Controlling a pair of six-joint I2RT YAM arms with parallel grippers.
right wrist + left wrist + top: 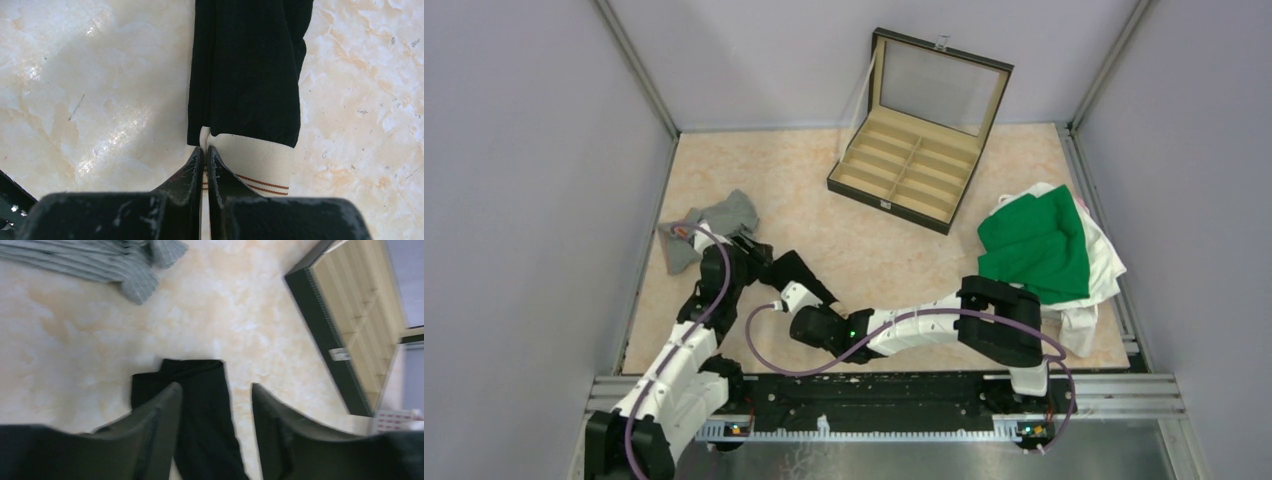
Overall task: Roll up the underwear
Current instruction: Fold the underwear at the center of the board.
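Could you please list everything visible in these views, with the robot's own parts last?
Black underwear: one, black with a cream waistband, folded long, between the arms.
Grey underwear: one, heather grey, crumpled, left side.
Case: one, black outside, tan compartments, lid open, far centre.
Clothes pile: one, green on white, right edge.
Table: one, beige marbled.
Left arm: one, white and black, jaws open above the black underwear.
Right arm: one, white and black, jaws shut on its waistband.
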